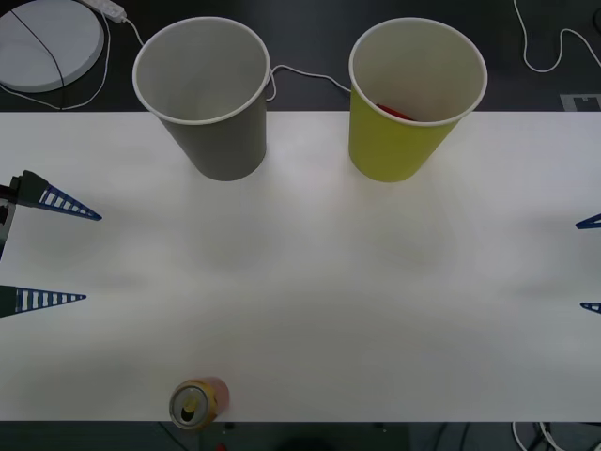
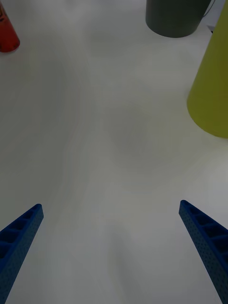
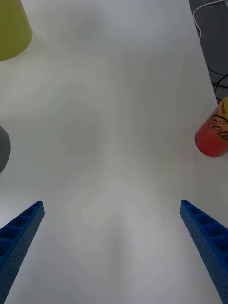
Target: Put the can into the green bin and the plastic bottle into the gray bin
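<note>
The can (image 1: pixel 199 403) stands at the table's (image 1: pixel 310 282) near edge — left end effector (image 1: pixel 66 256) and right end effector (image 1: pixel 592 264) wide, empty.

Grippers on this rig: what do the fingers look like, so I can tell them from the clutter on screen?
Both match. The left gripper and right gripper each carry two long blue fingers tapering to points, wedge-shaped, with a ladder of ribs and open cells along their length and a finely dotted inner face. The left's fingers mount on dark hardware at the table edge.
</note>
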Controlling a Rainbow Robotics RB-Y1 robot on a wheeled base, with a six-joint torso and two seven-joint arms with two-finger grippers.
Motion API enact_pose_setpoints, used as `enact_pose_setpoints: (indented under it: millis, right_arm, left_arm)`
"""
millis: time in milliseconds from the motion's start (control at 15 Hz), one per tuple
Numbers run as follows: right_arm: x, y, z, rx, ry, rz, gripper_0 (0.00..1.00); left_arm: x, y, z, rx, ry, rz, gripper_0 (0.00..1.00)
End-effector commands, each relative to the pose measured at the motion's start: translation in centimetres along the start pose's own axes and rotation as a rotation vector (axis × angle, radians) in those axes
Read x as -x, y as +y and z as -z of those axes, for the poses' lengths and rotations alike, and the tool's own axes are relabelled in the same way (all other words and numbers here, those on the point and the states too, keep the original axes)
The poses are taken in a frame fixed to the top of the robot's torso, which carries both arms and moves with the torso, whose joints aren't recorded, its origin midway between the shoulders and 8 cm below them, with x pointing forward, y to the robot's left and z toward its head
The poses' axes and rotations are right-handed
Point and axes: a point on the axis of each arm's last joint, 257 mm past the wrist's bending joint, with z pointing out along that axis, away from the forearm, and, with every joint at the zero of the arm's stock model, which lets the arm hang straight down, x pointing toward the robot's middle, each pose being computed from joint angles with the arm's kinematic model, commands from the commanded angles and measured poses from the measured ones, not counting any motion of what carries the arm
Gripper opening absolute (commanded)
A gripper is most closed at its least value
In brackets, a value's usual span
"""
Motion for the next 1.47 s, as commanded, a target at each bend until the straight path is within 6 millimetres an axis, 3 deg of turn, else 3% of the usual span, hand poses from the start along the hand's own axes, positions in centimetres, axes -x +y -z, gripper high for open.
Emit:
enact_pose_setpoints:
  millis: [67,333,600,867,1467]
  right_arm:
    - [0.0,0.0,0.0,0.0,0.0,0.0,1.0]
    - [0.0,0.0,0.0,0.0,0.0,0.0,1.0]
    - [0.0,0.0,0.0,0.0,0.0,0.0,1.0]
    - [0.0,0.0,0.0,0.0,0.0,0.0,1.0]
    - [0.0,0.0,0.0,0.0,0.0,0.0,1.0]
  left_arm:
    - [0.0,0.0,0.0,0.0,0.0,0.0,1.0]
    - [-0.2,-0.9,-0.6,-0.029,0.004,0.002,1.0]
    - [0.0,-1.0,0.0,-0.053,0.041,-0.031,1.0]
    - [0.3,-3.7,-1.3,-0.037,-0.061,0.039,1.0]
    - [-1.7,-7.8,-3.9,-0.021,-0.223,-0.001,1.0]
